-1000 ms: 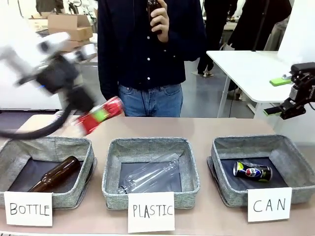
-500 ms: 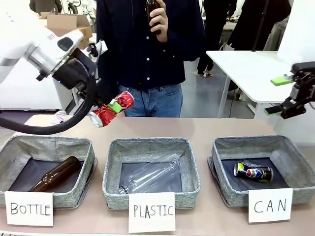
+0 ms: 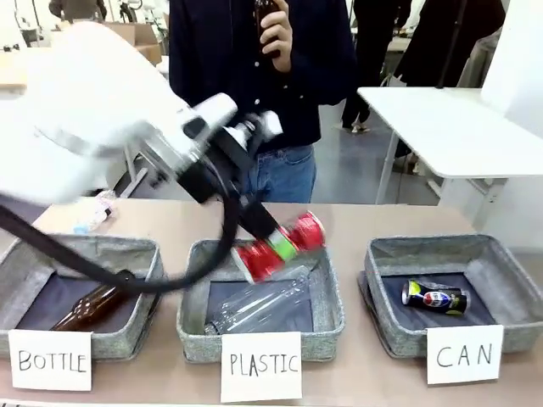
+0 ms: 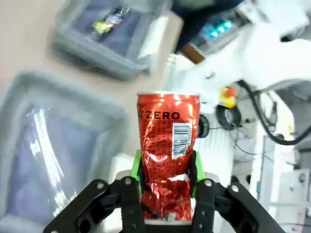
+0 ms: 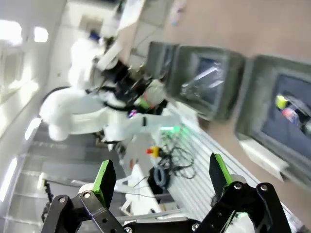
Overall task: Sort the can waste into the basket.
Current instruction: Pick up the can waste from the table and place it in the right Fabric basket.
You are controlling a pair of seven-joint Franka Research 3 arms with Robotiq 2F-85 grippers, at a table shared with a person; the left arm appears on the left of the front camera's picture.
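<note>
BOTTLE bin (image 3: 85,250): two bins left of the CAN basket (image 3: 428,244), holding a brown glass bottle (image 3: 89,307).
left gripper (image 3: 282,247): clamped on the red can (image 3: 293,237), green pads squeezing its crumpled half, likely for a firm carry.
red can place: in the air over the PLASTIC bin (image 3: 254,250), just left of the CAN basket.
red can axis: near level, crosswise to the fingers, with the higher end toward the CAN basket.
dark can (image 3: 434,297): on its side on the CAN basket floor, axis running left to right.
right gripper (image 5: 161,174): jaws spread wide and empty, well off from the CAN basket.
</note>
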